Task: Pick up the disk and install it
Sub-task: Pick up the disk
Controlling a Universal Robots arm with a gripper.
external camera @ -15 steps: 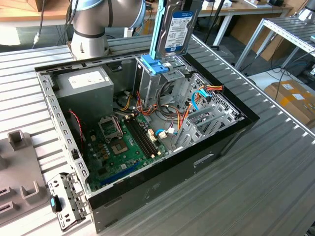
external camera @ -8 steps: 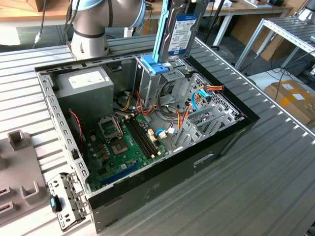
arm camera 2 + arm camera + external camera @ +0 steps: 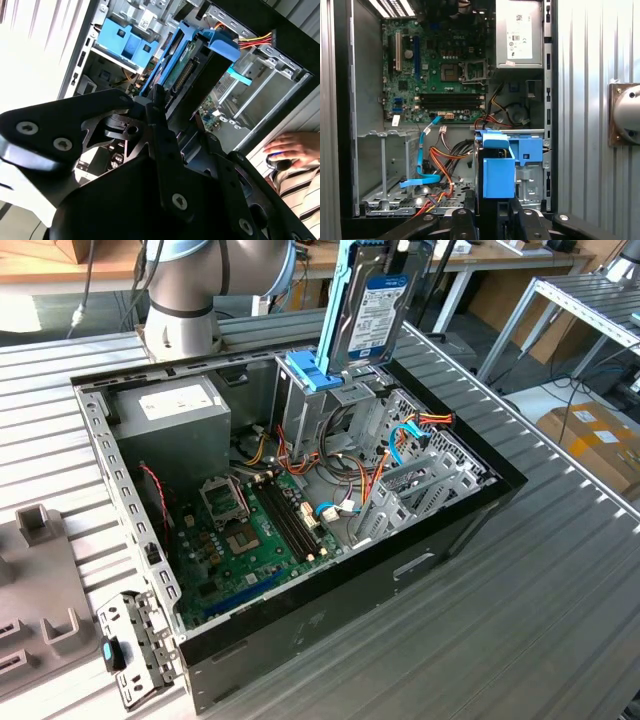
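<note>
At the exterior view's left the grey power-supply box (image 3: 175, 405) sits in the back corner of the open computer case (image 3: 330, 625), which lies on the slatted metal tabletop (image 3: 520, 620). The motherboard (image 3: 250, 530) is spread across the floor of the case beside it. Near the middle, the light-blue slotted latch (image 3: 312, 370) stands at the top of the metal drive bay (image 3: 345, 405). Touching or just beside that latch is the disk (image 3: 372, 310), upright in its light-blue carrier with its label facing the camera. Its lower edge is at the mouth of the bay, though whether it has entered cannot be told. In the first wrist view the gripper (image 3: 494, 217) is clamped on the disk's upper end. So the pick-up looks done and the installation does not: the disk stands almost wholly above the case, not seated. Further right, the second drive cage (image 3: 425, 475) holds no drive, and loose orange and red cables (image 3: 435, 420) trail behind it.
</note>
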